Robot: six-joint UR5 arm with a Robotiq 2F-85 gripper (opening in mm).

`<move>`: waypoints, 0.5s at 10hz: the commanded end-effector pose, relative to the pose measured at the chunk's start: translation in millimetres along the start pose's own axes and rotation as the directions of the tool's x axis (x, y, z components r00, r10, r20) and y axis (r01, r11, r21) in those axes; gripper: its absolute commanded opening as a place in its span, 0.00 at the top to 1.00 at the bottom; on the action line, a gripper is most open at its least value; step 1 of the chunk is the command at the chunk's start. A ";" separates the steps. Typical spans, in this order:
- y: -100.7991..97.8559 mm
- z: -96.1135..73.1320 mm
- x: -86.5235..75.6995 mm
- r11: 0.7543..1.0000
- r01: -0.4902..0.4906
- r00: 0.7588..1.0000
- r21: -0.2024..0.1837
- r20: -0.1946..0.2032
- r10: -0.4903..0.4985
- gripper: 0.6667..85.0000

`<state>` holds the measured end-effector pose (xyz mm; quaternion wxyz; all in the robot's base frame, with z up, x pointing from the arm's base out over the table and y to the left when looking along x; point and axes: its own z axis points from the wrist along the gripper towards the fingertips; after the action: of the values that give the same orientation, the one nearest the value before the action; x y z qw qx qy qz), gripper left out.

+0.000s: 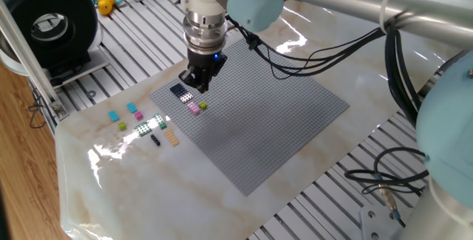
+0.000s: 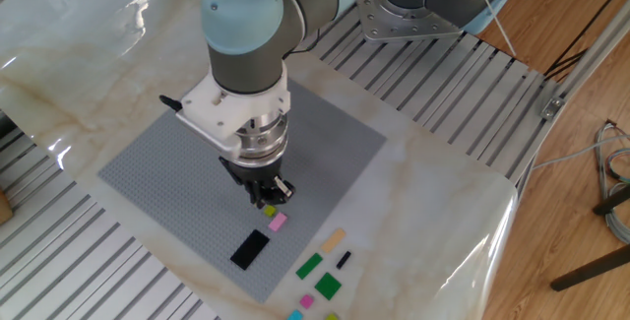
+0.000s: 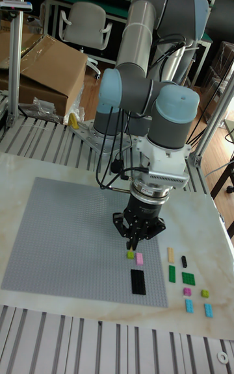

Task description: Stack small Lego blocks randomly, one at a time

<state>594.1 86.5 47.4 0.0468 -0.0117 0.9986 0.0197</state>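
Pointing straight down above the lime brick [image 3: 130,255], the pincer [image 3: 134,243] looks pressed together.

silver tubes | pale-blue joint caps | black cables | black pincer [image 3: 137,240]

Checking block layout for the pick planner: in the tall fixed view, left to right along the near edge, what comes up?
Lime block → pink block → tan block → small black block → lime block off the baseplate. The hand hangs above the first lime block.
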 end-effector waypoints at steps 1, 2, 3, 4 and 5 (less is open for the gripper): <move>-9.0 0.6 8.5 0.998 -0.059 0.998 0.021 -0.033 0.060 0.99; -13.0 3.8 6.1 0.999 -0.043 0.999 0.025 -0.025 0.044 0.99; -15.1 11.2 1.6 1.000 -0.023 1.000 0.006 -0.014 0.023 0.99; -12.6 14.3 -0.5 1.000 -0.021 1.000 -0.015 -0.006 0.020 0.99; -12.4 15.7 -0.9 1.000 -0.021 1.000 -0.019 -0.003 0.021 0.99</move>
<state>593.1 75.6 37.2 0.0409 -0.0032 0.9990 0.0169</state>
